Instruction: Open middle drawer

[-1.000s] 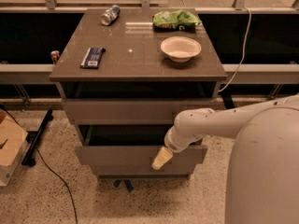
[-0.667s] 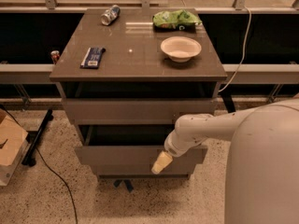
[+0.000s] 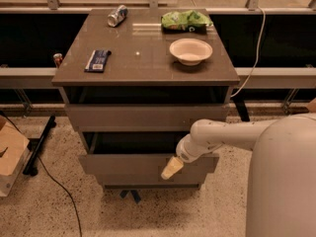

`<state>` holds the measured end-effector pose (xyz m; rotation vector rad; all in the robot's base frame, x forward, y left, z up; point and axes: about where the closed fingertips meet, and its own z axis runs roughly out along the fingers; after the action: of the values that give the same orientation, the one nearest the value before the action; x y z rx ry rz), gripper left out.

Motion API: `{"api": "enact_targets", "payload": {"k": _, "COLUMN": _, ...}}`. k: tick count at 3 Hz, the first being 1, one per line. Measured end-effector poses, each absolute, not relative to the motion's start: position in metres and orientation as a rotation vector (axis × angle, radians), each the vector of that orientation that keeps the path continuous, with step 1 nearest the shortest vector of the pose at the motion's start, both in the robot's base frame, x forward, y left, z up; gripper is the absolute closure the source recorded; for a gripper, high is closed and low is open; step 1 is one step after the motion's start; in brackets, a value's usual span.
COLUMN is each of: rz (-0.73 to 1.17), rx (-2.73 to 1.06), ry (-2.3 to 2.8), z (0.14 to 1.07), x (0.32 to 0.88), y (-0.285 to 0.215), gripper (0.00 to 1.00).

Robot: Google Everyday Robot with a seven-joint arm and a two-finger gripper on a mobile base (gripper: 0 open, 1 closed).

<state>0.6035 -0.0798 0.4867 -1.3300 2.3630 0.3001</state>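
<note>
The middle drawer of the taupe-grey cabinet is pulled partly out. Its flat front stands forward of the cabinet, and its dark interior shows behind it. The uppermost drawer front above it is closed. Only a strip of the lowest front shows beneath. My gripper, cream-tipped on a white arm, reaches in from the right. It lies against the right half of the middle drawer's front, near its top edge.
On the cabinet top are a white bowl, a green chip bag, a tipped can and a dark packet. A cardboard box and a black cable lie on the floor at the left. My white body fills the right.
The gripper has shifted slightly down. Nothing else has moved.
</note>
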Motion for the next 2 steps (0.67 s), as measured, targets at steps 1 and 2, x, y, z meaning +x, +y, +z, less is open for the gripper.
{"api": "enact_targets", "payload": {"k": 1, "rz": 0.374, "rx": -1.319, "ry": 2.336, "z": 0.475, "x": 0.62, "y": -0.078, "gripper": 0.0}}
{"api": "enact_targets", "payload": {"k": 2, "rz": 0.441, "rx": -1.307, "ry": 2.328, "z": 0.46, "x": 0.628, "y": -0.076, "gripper": 0.0}}
